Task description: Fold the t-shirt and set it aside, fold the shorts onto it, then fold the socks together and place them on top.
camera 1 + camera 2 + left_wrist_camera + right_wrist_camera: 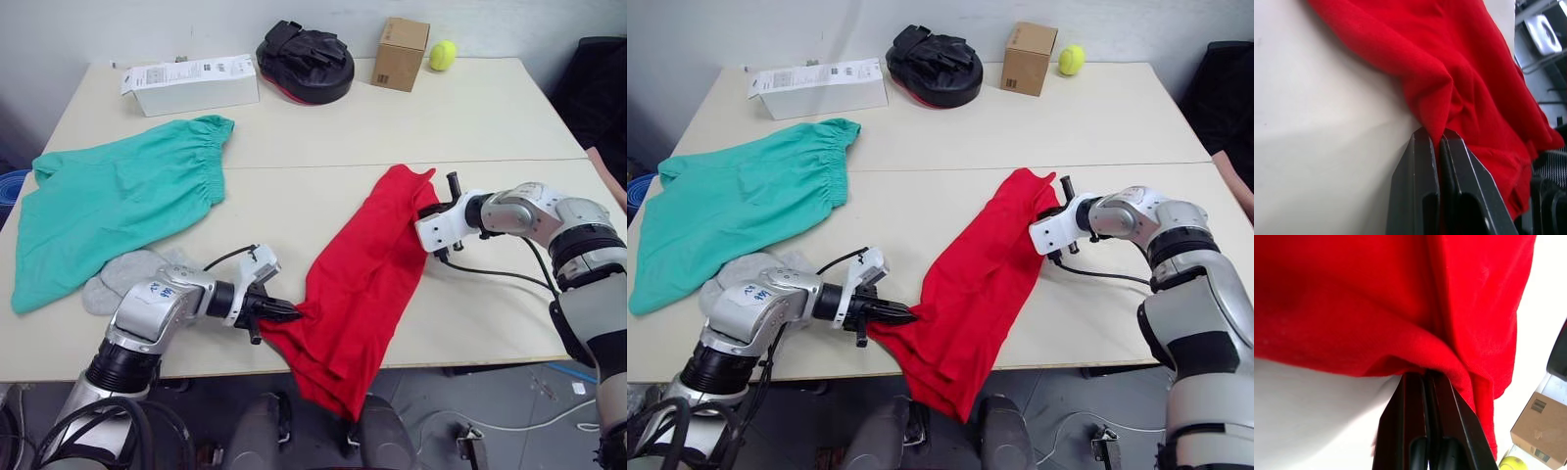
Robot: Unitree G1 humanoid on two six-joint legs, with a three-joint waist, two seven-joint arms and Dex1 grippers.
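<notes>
work barely begun: we pinch the t-shirt (358,294) with left gripper (284,313) and right gripper (428,211) clamped, shirt draped over the table (470,117) edge; shorts (118,206) and socks (122,276) lie untouched at left.

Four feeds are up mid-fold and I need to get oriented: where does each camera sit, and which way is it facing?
Left eye: head, looking down over the table; both arms, t-shirt, shorts, socks.
Right eye: stereo twin, same scene.
Left wrist: along the left end effector, pinching the t-shirt.
Right wrist: along the right end effector, clamped on the t-shirt; cardboard box and yellow ball beyond.
Both wrist views share the t-shirt.
</notes>
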